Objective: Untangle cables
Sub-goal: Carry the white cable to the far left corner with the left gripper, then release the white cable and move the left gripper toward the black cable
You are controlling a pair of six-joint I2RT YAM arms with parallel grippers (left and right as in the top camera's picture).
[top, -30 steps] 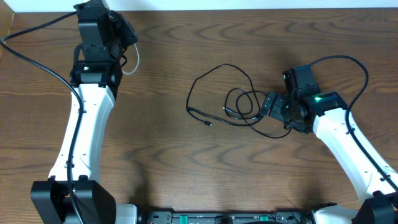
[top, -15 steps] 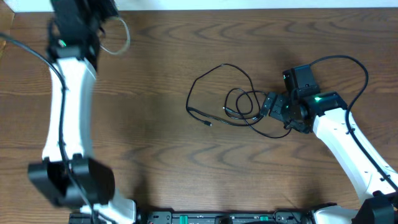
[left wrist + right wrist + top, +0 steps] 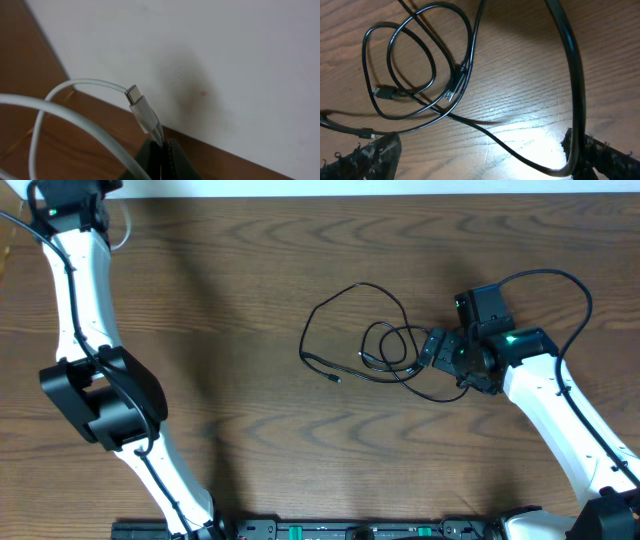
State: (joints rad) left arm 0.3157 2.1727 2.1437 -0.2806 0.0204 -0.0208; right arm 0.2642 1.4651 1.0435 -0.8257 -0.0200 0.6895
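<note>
Presently, at the far left corner of the dark brown wood-grain worktop (image 3: 230, 330), the left fingers (image 3: 161, 150) are pressed together on the thin white cord (image 3: 75, 121). They pinch it just below its small white plug with a silver metal tip (image 3: 135, 96). The plug stands above the dark finger tips and tilts to the left, in front of a pale white wall (image 3: 225, 60). Beyond the pinch the white cord sweeps away in loose loops toward the left of the wrist view. In the overhead view only a short faint arc of it shows beside the white left arm (image 3: 78, 290), right at the worktop's far edge. Well apart from it, in the middle of the worktop, the two thin black cords (image 3: 372, 340) lie tangled. One wide open loop reaches toward the far side, smaller coils sit to its right and cross each other several times, and one plug end (image 3: 335, 378) pokes out on the near left. The right fingers (image 3: 440, 352) hang just beside the right edge of this tangle, spread wide apart. Their two dark, rough-edged tips frame the bottom corners of the right wrist view. A black strand (image 3: 570, 75) runs out of the tangle and rises close past the right-hand tip, looking thick near the lens, though I cannot tell whether it touches that tip.
</note>
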